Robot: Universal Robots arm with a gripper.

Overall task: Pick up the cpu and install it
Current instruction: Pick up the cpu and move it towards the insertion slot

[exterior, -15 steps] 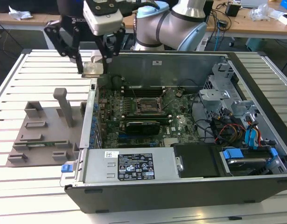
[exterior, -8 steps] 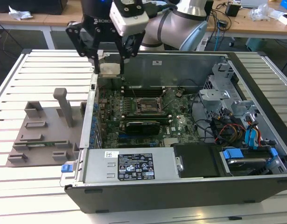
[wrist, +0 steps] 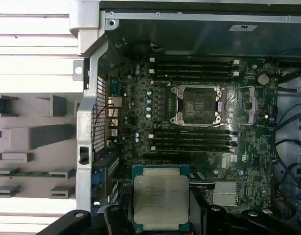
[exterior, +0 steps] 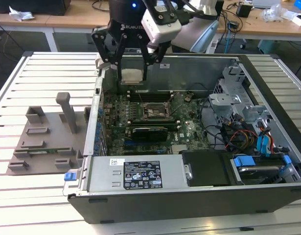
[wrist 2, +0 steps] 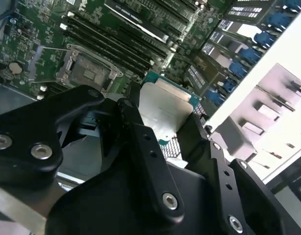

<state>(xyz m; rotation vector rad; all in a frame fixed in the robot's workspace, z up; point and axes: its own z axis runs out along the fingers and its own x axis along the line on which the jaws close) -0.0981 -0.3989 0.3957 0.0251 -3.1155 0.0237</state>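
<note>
**Ana:** Is there any writing?

**Ben:** Yes. A white sticker (exterior: 140, 175) with black print sits on the grey box at the near edge of the computer case (exterior: 189, 200). I cannot read it. In the first wrist view the cpu (wrist: 161, 200) has faint print on its silver top too.

**Ana:** What do the fingers do?

**Ben:** The gripper (exterior: 132, 73) has two black fingers (wrist 2: 140, 142). They are spread just as wide as the cpu (wrist 2: 165, 110) and pinch it by two sides.

**Ana:** Where is the cpu?

**Ben:** The cpu (exterior: 131, 76) hangs flat in the air over the green board, near the case's far corner on the exterior view's left. The socket (wrist: 196, 105) is in the middle of the board, apart from the cpu. A grey tray (exterior: 42, 142) lies on the bench (exterior: 42, 68), just beside the case.
</note>
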